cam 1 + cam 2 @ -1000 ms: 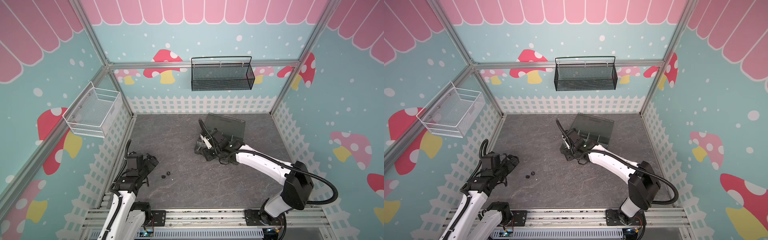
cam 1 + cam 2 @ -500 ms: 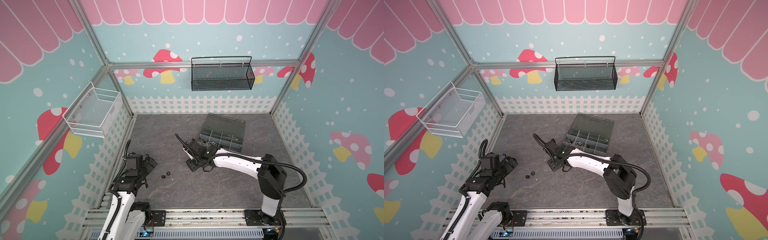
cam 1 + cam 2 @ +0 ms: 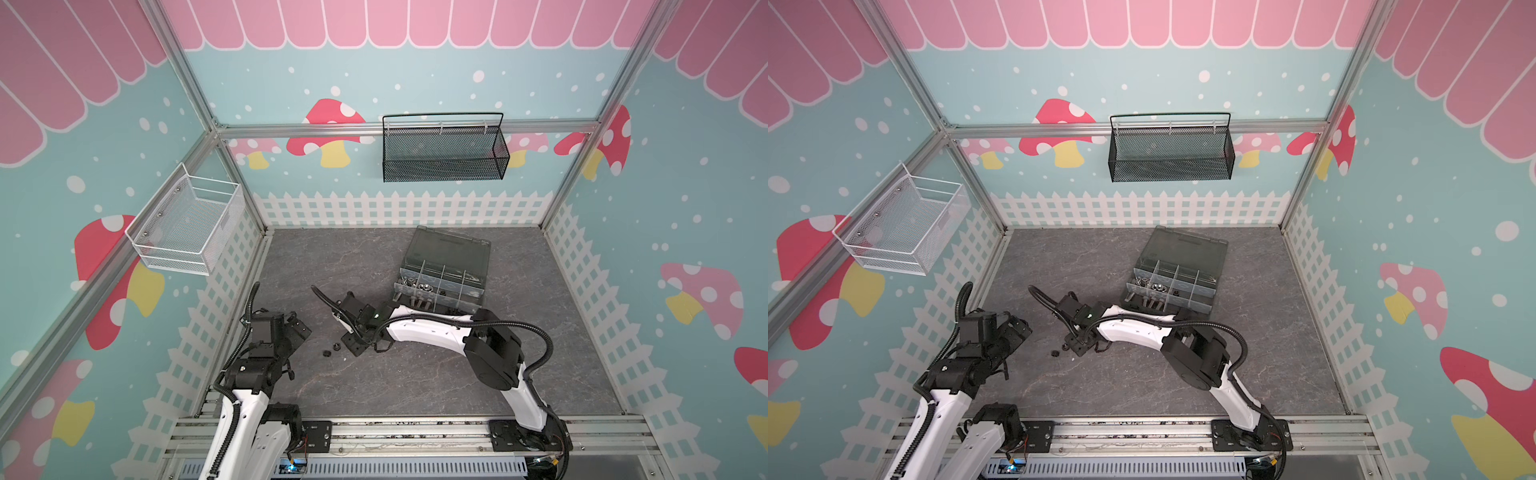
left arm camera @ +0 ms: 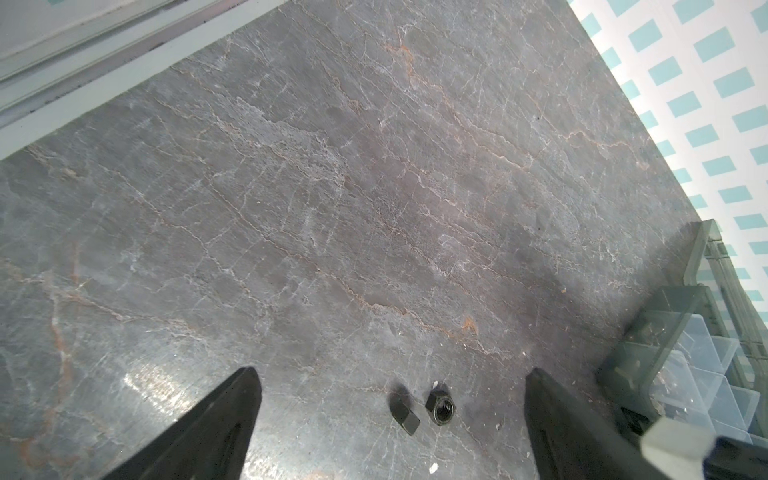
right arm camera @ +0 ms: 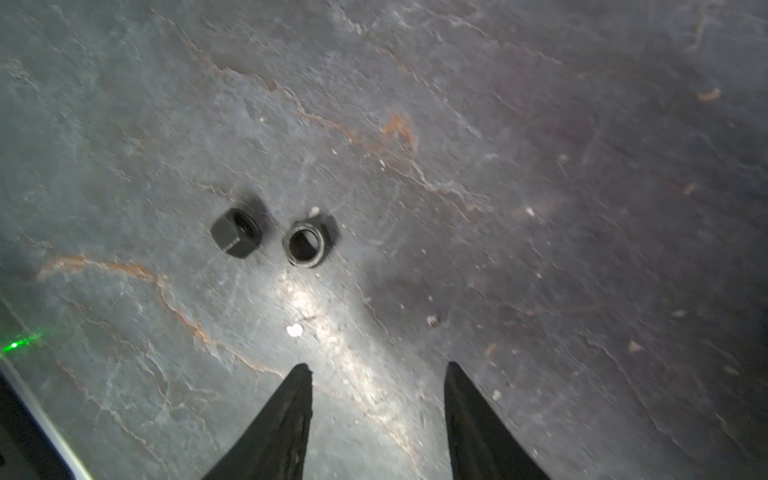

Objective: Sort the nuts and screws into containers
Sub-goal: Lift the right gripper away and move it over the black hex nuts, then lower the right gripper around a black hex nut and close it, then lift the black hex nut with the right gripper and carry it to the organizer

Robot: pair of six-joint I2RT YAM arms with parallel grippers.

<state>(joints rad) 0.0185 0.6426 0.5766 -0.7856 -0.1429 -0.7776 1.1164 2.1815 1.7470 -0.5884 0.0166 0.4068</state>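
On the slate-patterned floor (image 3: 374,395), left of centre and near the front, two black hex nuts (image 5: 235,233) lie loose just beside each other. One is tipped on edge, and the other (image 5: 306,244) lies flat with its bore up. Both top views show them as small dark specks (image 3: 327,353) between the two arms.

Well apart from them, towards the back and just right of centre, the dark grey organiser box (image 3: 483,289) stands with its smoky lid (image 3: 449,249) tilted back. Its left compartments already hold hardware. Silver nuts (image 3: 424,286) sit in the farther row and silver hex-head screws (image 3: 417,298) in the nearer one. A small dark piece lies one cell to the right, too small to name. The remaining cells look empty, though the dividers blur them.

The right gripper (image 5: 376,368) hangs low just to the right of the two nuts, jaws partly apart and nothing between them. The left gripper (image 4: 390,372) hovers near the left fence with its jaws spread wide, also empty.

Most of the sorting looks done, since no screws show on the floor. What appears left is this pair of black nuts, which have to be picked up and carried across to a compartment.
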